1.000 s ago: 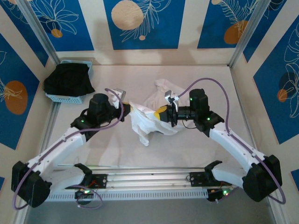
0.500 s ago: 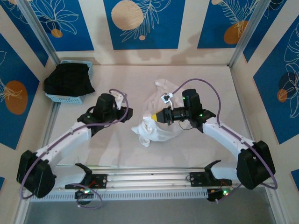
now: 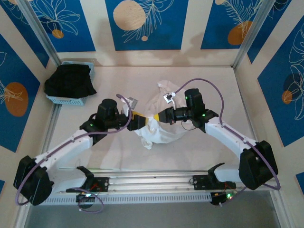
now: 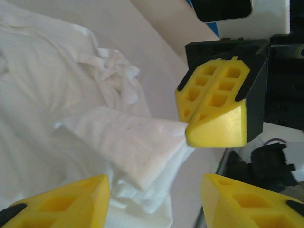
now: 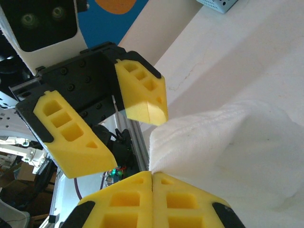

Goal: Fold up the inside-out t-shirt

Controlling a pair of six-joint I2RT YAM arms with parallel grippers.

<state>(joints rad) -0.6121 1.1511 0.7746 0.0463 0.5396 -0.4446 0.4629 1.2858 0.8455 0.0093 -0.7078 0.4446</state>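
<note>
Left gripper (image 3: 141, 121) swung in toward the shirt, jaws now apart. Beige table (image 3: 213, 85), blue-patterned walls (image 3: 142, 23). White t-shirt (image 3: 164, 135) bunched mid-table; right gripper (image 3: 156, 116) pinches its fold, just beside the left one.

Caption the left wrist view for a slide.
Right gripper, jaws shut, pinches a fold of the white t-shirt; left gripper faces it, jaws open.

L wrist cam: left hand (image 4: 154, 204) fingers (image 4: 61, 202) cut off at 6 o'clock edge; t-shirt (image 4: 71, 95) runs off at 9 & 6. R wrist cam: right hand (image 5: 152, 176) finger bases cropped at 6. Top cam: pt of t-shirt hidden under both hands, print too small to tell. Basket (image 3: 61, 99) mostly covered by black garment (image 3: 70, 80).
</note>
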